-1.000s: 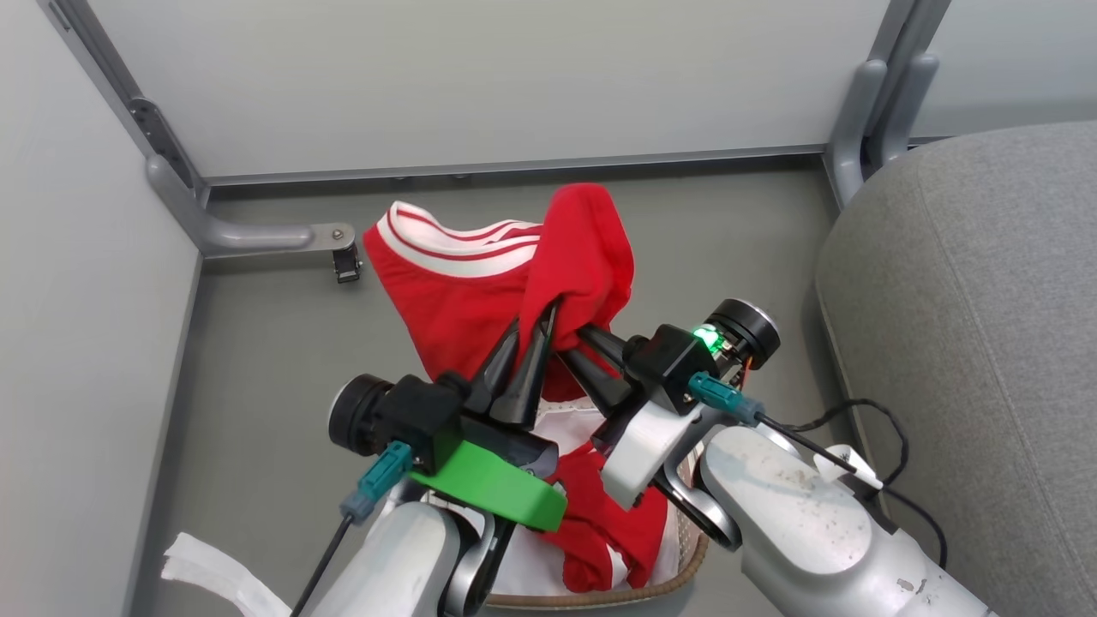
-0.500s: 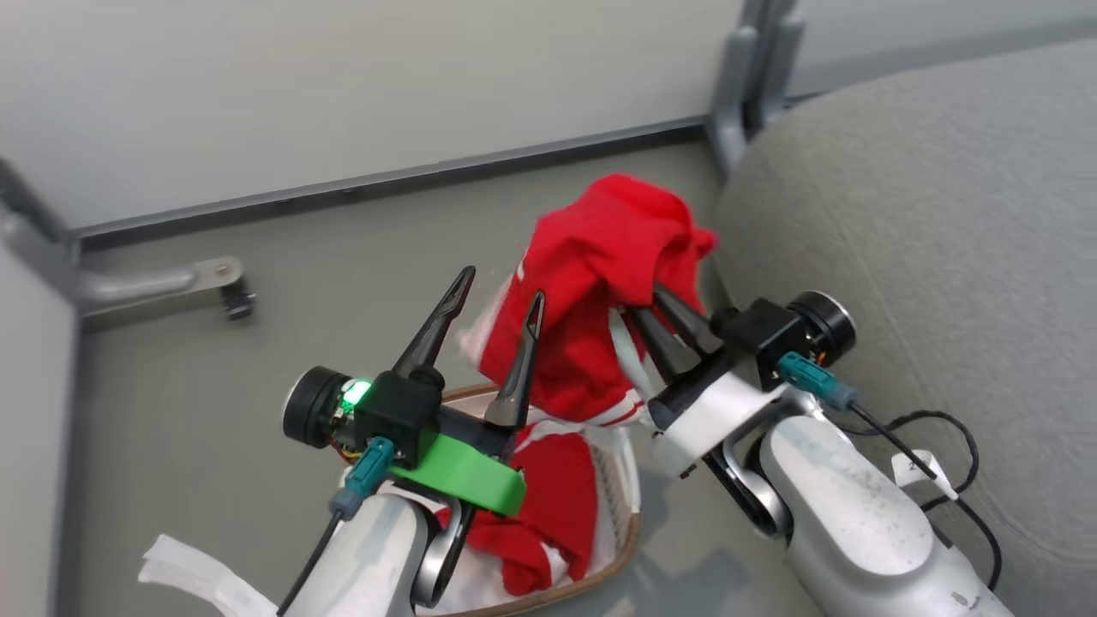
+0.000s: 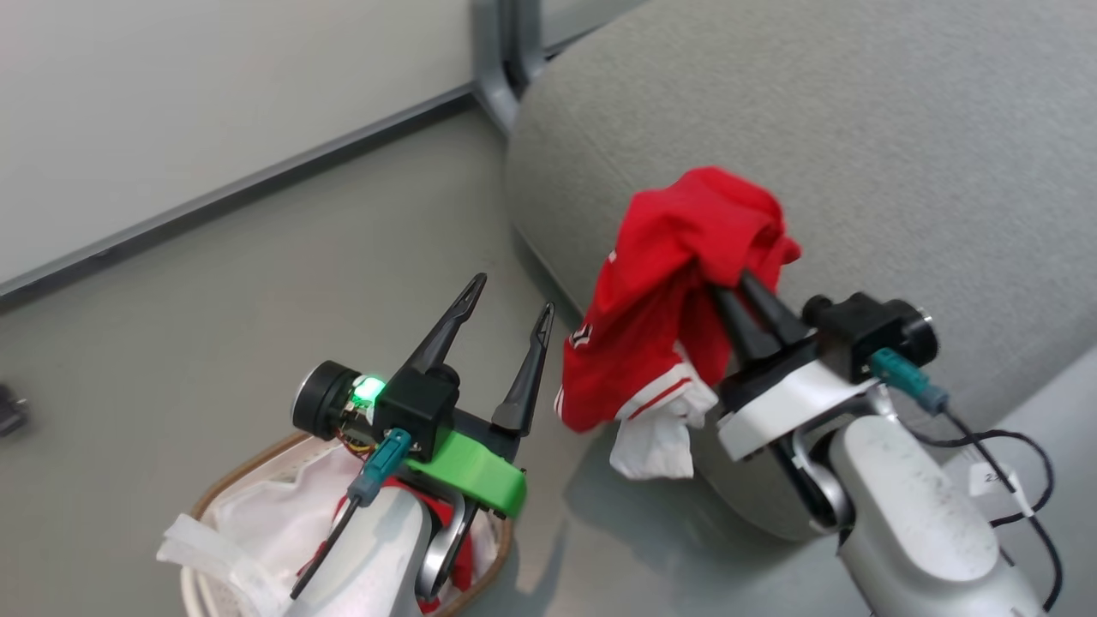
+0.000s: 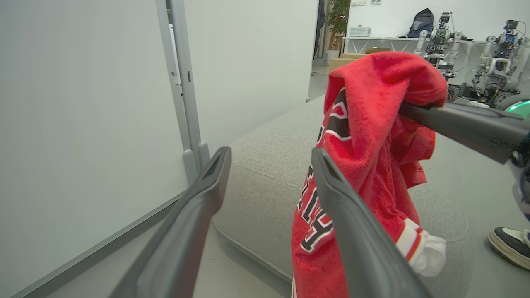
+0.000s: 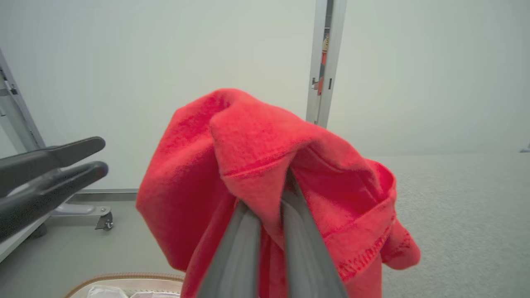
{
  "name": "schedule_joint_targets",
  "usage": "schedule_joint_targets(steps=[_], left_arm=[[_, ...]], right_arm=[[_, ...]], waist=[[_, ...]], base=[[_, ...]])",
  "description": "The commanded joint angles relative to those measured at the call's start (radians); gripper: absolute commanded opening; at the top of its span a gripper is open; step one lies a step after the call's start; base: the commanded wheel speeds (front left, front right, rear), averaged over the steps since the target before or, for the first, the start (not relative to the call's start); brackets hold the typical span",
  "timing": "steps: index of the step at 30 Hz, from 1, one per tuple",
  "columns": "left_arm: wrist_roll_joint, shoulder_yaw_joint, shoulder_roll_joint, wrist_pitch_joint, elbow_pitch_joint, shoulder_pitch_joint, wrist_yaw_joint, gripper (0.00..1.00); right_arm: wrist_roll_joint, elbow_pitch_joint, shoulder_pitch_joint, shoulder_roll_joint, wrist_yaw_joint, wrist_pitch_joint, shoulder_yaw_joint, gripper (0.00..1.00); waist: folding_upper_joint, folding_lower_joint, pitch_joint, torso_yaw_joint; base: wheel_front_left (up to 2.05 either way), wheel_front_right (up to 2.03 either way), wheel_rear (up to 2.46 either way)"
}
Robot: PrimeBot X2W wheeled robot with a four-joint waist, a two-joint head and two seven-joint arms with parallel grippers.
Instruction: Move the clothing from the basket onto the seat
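My right gripper (image 3: 730,281) is shut on one piece of the clothing (image 3: 677,283), a bright red garment with white and striped trim. It hangs in the air at the seat's (image 3: 814,128) rounded grey edge, its lower end below the seat top. In the right wrist view the red cloth (image 5: 256,157) drapes over the closed gripper (image 5: 269,198). My left gripper (image 3: 512,294) stands open and empty just left of the garment (image 4: 364,124), above the basket (image 3: 257,454). Some red fabric (image 3: 458,561) shows in the basket behind my left arm.
White partition walls with a grey post (image 3: 493,51) close off the far side. Grey floor (image 3: 257,283) lies between basket and seat. A black cable (image 3: 1020,480) trails by my right arm. A person's shoe (image 4: 509,244) stands beyond the seat, other robots (image 4: 492,37) farther back.
My left gripper opened and let go of the red garment. The right gripper carried it rightward from above the basket to the seat's edge. The head camera turned right.
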Motion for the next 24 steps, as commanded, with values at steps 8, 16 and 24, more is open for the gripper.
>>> schedule_joint_targets(steps=[8,16,24], left_arm=[[0.04,0.004,0.012,-0.001,0.042,-0.049,-0.01,1.0],[0.069,-0.012,0.025,-0.001,0.064,-0.104,-0.019,1.0],[0.091,-0.019,0.028,-0.001,0.062,-0.164,-0.023,1.0]], right_arm=[[-0.031,-0.01,-0.208,-0.088,-0.001,-0.002,-0.142,0.0],[-0.064,0.069,-0.503,-0.225,-0.001,-0.002,-0.267,0.0],[-0.125,0.201,-0.725,-0.318,-0.001,-0.002,-0.361,0.0]], waist=[[0.0,0.0,0.151,-0.074],[0.0,0.0,0.292,0.021],[0.0,0.0,0.425,0.123]], base=[[0.0,0.0,0.0],[0.0,0.0,0.0],[0.0,0.0,0.0]])
